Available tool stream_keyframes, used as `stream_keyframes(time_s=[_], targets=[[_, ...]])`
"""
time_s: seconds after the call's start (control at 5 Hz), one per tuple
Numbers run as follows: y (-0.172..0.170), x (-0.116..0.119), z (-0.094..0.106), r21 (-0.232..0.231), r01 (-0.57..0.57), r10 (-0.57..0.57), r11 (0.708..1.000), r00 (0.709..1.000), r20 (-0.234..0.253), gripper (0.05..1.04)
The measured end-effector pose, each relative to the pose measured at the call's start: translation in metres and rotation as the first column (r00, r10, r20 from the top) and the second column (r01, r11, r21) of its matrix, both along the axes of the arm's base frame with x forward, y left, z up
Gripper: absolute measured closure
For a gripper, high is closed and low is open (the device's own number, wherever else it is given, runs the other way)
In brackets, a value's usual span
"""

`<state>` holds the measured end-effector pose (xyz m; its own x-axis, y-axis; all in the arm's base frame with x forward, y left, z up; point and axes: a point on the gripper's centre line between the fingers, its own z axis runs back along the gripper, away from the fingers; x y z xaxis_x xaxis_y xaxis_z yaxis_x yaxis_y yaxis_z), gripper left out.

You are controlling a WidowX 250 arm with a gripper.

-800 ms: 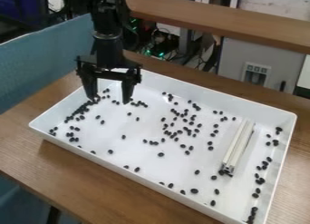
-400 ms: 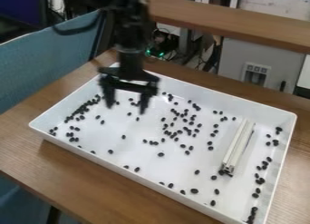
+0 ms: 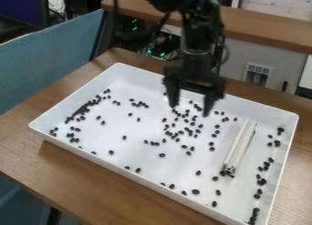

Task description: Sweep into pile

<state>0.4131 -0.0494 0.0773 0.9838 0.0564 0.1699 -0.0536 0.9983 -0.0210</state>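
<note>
Camera view: shows the gripper released, fingers apart, above the far part of a white tray; shows black beans scattered below and around it, and a pale bar lying nearer the camera, to its right in view.

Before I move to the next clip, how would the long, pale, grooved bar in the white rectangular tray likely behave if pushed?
The long, pale, grooved bar looks straight and rigid, so it would probably move as one piece. Its squared sides suggest sliding rather than rolling. The small black oval pieces at its near end might scatter.
</note>
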Motion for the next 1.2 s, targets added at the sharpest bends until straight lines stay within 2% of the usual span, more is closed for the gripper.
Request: stream_keyframes(time_s=[0.2,0.4,0.6,0.8,1.0,1.2], targets=[[-0.049,0.007,0.000,-0.022,0.074,-0.074,0.997,0.997,-0.001,0.083],[-0.063,0.012,-0.017,-0.033,0.039,-0.041,0.999,0.998,-0.057,0.083],[-0.061,0.016,-0.025,0.011,0.005,-0.004,1.000,0.996,-0.094,0.083],[-0.059,0.014,-0.027,0.036,0.002,0.002,0.999,0.995,-0.104,0.083],[-0.064,0.017,-0.038,0.043,0.019,-0.013,0.999,0.993,-0.119,0.083],[-0.073,0.015,-0.053,0.037,0.027,-0.021,0.999,0.988,-0.154,0.083]])
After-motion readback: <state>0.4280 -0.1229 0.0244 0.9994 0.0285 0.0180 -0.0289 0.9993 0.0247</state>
